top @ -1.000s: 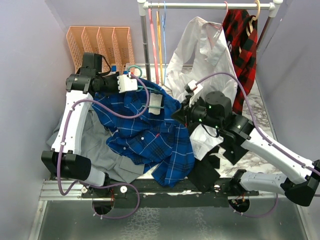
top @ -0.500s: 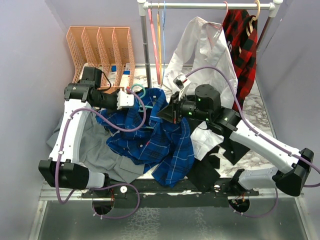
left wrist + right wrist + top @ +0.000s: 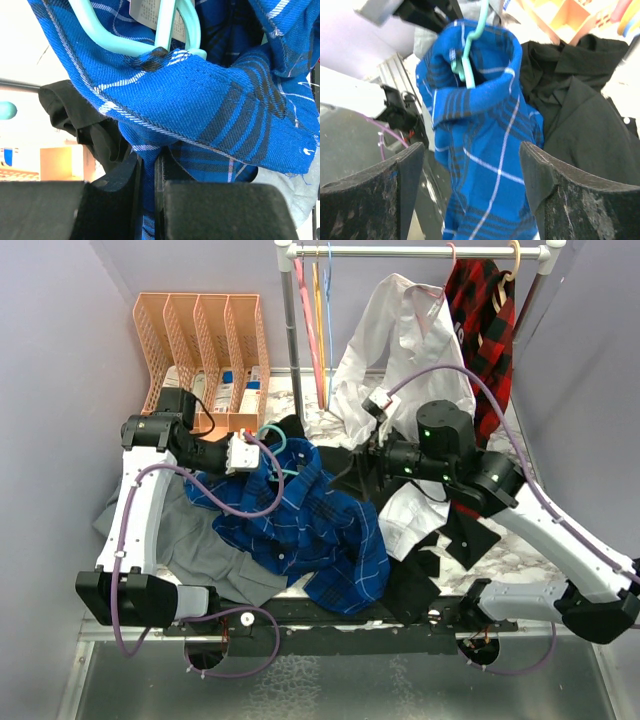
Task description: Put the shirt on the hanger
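The blue plaid shirt (image 3: pixel 310 530) hangs bunched over the front middle of the table. Its collar is wrapped round the teal hanger (image 3: pixel 272 436), whose hook sticks out at the top. My left gripper (image 3: pixel 258 453) is shut on a fold of the shirt (image 3: pixel 210 105) just below the hanger (image 3: pixel 165 35), with cloth pinched between its jaws (image 3: pixel 148 167). My right gripper (image 3: pixel 350 472) stands open to the right of the shirt. In the right wrist view its fingers (image 3: pixel 385 195) are spread wide in front of the shirt (image 3: pixel 485 150) and hanger (image 3: pixel 470 55), holding nothing.
A grey shirt (image 3: pixel 200 545) lies under the blue one at front left, black garments (image 3: pixel 410 585) at front right. An orange file rack (image 3: pixel 200 335) stands at back left. The rail (image 3: pixel 420 251) holds pink hangers (image 3: pixel 305 330), a white shirt (image 3: pixel 400 350) and a red-and-black plaid shirt (image 3: pixel 485 320).
My right gripper has opened, let go of the shirt and risen a little. My left gripper has carried the shirt and hanger nearer and slightly left.
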Motion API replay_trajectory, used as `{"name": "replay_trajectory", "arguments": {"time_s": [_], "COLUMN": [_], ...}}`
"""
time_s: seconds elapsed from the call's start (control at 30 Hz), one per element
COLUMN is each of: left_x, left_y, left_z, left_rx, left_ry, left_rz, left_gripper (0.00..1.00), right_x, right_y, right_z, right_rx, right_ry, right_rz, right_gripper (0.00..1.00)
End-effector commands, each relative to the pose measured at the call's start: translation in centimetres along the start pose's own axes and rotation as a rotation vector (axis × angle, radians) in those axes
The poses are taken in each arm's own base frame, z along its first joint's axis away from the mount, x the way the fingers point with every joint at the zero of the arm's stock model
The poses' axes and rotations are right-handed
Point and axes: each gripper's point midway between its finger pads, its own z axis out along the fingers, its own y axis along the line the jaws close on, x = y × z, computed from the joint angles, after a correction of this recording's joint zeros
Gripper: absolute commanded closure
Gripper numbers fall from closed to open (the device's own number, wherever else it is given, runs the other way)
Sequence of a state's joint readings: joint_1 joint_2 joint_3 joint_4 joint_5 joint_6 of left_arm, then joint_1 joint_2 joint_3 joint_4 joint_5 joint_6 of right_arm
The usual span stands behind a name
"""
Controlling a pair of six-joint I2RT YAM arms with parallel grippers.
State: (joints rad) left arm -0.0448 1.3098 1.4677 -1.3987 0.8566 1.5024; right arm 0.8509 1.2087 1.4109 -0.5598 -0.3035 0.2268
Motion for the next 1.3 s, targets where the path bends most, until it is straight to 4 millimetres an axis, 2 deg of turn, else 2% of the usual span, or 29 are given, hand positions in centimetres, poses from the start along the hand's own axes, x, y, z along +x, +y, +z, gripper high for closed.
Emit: {"name": "replay_trajectory", "arguments": {"time_s": [0.0,0.07,0.1,0.13,0.17,0.2,0.37,0.43,0.53,0.7,0.9,1.07,1.17,1.27], "left_x": [-2.0,-1.4,-1.2,-1.0,-0.7,-0.5,0.1,-0.2,-0.7,-0.3,0.3,0.7,0.8,1.1], "left_y": [0.3,0.4,0.6,0.7,1.3,1.4,2.7,3.5,4.0,4.2,4.2,4.3,4.2,4.4], "left_z": [0.0,0.2,0.2,0.2,0.2,0.1,-0.4,-0.8,-1.1,-1.1,-1.0,-0.8,-0.6,-0.6], "left_rx": [0.006,0.012,0.014,0.016,0.016,0.014,-0.001,-0.018,-0.029,-0.027,-0.022,-0.019,-0.015,-0.020], "left_ry": [-0.102,-0.082,-0.073,-0.062,-0.043,-0.029,0.025,0.031,0.026,0.040,0.061,0.070,0.068,0.076], "left_rz": [0.018,0.022,0.028,0.031,0.047,0.059,0.090,0.099,0.102,0.107,0.100,0.087,0.084,0.082], "left_gripper": [1.00,1.00,1.00,1.00,1.00,1.00,1.00,1.00,1.00,1.00,1.00,1.00,1.00,1.00], "right_x": [1.9,3.8,5.0,6.2,7.7,8.2,11.2,12.0,12.3,11.1,8.0,6.4,6.9,9.0], "right_y": [0.1,0.8,1.1,0.9,-1.1,-1.4,-1.3,-1.8,-2.9,-2.5,-2.7,-1.7,-2.0,-2.1], "right_z": [-5.2,-6.9,-7.5,-8.0,-9.0,-9.2,-8.4,-7.5,-6.1,-4.3,-4.3,-4.6,-4.4,-3.4], "right_rx": [0.050,0.019,-0.001,0.011,0.122,0.143,0.108,0.111,0.149,0.129,0.244,0.293,0.344,0.424], "right_ry": [0.075,0.136,0.176,0.214,0.250,0.264,0.345,0.359,0.359,0.334,0.271,0.200,0.207,0.277], "right_rz": [-0.087,-0.108,-0.110,-0.108,-0.104,-0.101,-0.050,-0.059,-0.074,-0.030,0.102,0.209,0.223,0.200], "right_gripper": [0.23,0.22,0.19,0.15,0.14,0.14,0.14,0.20,0.23,0.23,0.23,0.21,0.20,0.20]}}
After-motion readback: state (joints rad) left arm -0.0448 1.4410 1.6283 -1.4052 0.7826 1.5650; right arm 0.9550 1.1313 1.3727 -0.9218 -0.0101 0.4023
